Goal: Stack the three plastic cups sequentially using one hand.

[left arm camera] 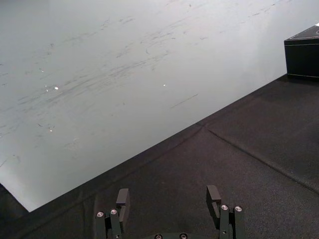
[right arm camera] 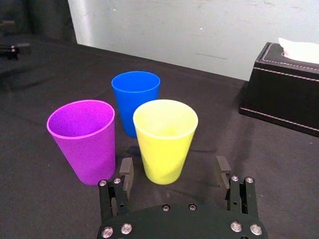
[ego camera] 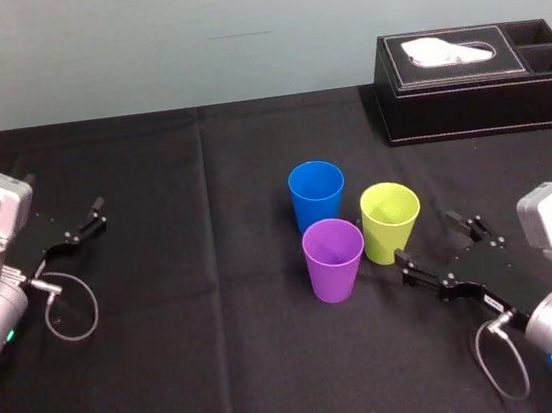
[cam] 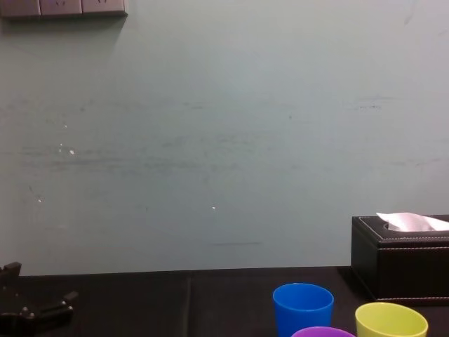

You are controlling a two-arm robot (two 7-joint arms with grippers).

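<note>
Three cups (ego camera: 335, 258) unstacked | right pincer (ego camera: 430, 245) apart, near yellow-green cup (ego camera: 390, 221) | step: likely approach | next: straddle cup, clamp, lift | left pincer (left arm camera: 167, 191) apart, parked

Three smooth, tapered plastic cups stand upright, mouths up, unstacked and empty, in a tight cluster. The blue cup (ego camera: 317, 193) is farthest from the robot. The purple cup (ego camera: 335, 260) stands just in front of it. The yellow-green cup (ego camera: 391, 221) stands just to their right. The right gripper (ego camera: 428, 244), black with two flat jaws spread apart, sits low near the yellow-green cup, jaws pointing at it, not touching.
</note>
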